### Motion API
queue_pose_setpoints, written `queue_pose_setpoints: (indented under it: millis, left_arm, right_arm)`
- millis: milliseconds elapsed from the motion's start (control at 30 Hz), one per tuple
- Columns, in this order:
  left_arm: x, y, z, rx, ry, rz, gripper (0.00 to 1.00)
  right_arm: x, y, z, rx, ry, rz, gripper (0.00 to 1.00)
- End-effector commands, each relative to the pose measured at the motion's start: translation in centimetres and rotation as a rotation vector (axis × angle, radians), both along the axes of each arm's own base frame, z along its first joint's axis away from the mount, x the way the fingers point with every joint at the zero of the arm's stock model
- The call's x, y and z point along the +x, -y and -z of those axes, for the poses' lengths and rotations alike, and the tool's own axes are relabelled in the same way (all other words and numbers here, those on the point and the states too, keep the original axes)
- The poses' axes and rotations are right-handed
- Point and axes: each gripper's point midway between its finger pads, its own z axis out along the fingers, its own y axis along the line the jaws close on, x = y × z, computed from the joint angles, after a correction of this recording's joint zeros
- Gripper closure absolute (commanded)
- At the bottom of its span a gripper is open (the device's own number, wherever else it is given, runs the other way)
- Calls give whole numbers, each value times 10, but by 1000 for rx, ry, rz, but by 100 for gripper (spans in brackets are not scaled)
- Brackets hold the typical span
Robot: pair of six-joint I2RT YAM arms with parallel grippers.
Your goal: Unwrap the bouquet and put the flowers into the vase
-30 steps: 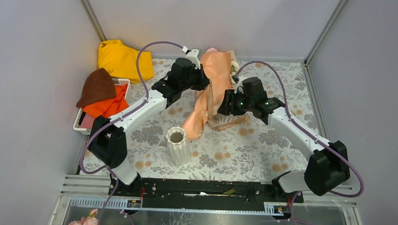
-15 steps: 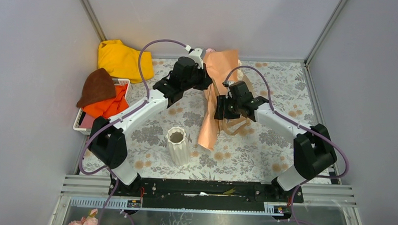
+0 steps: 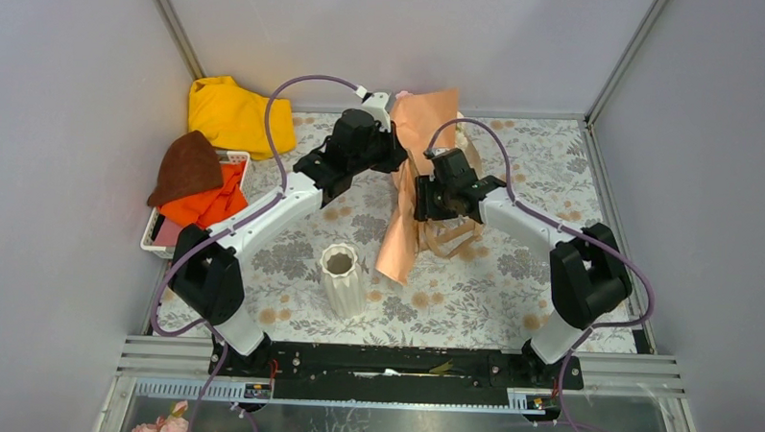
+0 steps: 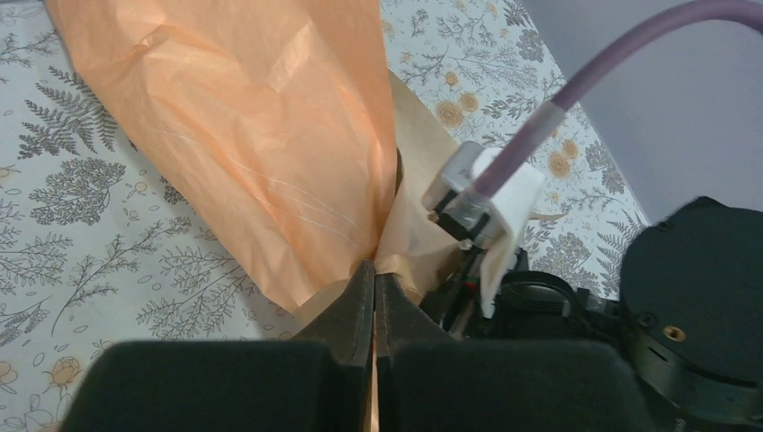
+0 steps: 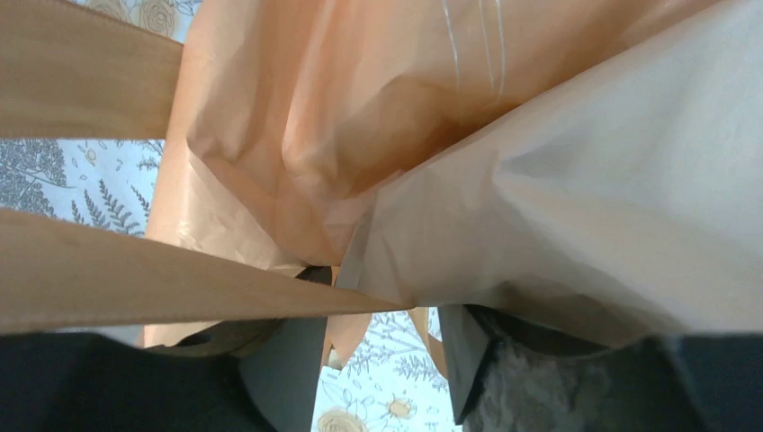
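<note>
The bouquet's peach-orange inner sheet [image 3: 414,179] hangs in a long drape from the back of the table down towards its middle. Tan kraft paper [image 3: 452,240] lies crumpled under it. My left gripper [image 4: 374,274] is shut on the sheet's edge, where peach and tan paper meet. My right gripper [image 5: 382,360] is pushed in under the paper folds. Its jaws stand apart, the tablecloth shows between them, and nothing is visibly pinched. The paper hides most of the flowers. The ribbed white vase [image 3: 341,278] stands upright at front centre, apart from both grippers.
A yellow cloth [image 3: 233,115] lies at the back left. Below it a white basket [image 3: 154,232] holds brown [image 3: 186,166] and orange [image 3: 206,202] cloths. Tiny pink blooms [image 3: 168,426] sit by the metal rail in front. Grey walls close in both sides.
My right arm has swung left and its gripper now sits lower against the hanging sheet. The peach sheet has shifted right and hangs straighter. The left arm has stayed put.
</note>
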Motion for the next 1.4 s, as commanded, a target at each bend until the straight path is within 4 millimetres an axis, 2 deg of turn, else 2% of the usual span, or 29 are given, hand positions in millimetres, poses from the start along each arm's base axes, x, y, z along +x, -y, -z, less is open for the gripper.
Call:
queue_pose_setpoints:
  millis: [0, 100, 267, 467, 567, 667, 767, 833, 1000, 1167, 1267, 1367]
  left_arm:
    - [-3, -4, -22, 1, 73, -5, 100]
    - [-2, -7, -18, 18, 73, -13, 100]
    - [1, -11, -6, 46, 62, -33, 100]
    - [8, -9, 14, 72, 31, -49, 100]
    - [11, -7, 23, 78, 17, -49, 100]
    - [13, -6, 30, 84, 6, -49, 100]
    - [13, -6, 35, 92, -3, -48, 100]
    - [13, -6, 37, 94, -6, -47, 100]
    - [11, -7, 37, 97, -6, -44, 100]
    - [10, -8, 38, 101, -7, -45, 100]
    - [9, -9, 40, 103, -10, -45, 100]
    - [9, -8, 42, 104, -13, -42, 100]
  right_arm:
    - [24, -17, -13, 17, 69, -26, 54]
    - [26, -23, -15, 40, 63, -37, 80]
    - [21, -18, -39, 57, 102, -29, 100]
    - [14, -6, -95, 68, 192, -25, 100]
    - [10, -10, -124, 103, 214, -52, 100]
    - [7, -14, -142, 141, 234, -72, 99]
    - [7, -17, -150, 162, 249, -84, 98]
    - [8, -19, -149, 157, 241, -86, 98]
    - [6, -30, -157, 214, 244, -131, 96]
    - [9, -32, -165, 215, 253, -133, 95]
    - [11, -34, -175, 226, 272, -137, 94]
    - [12, -36, -189, 244, 293, -142, 88]
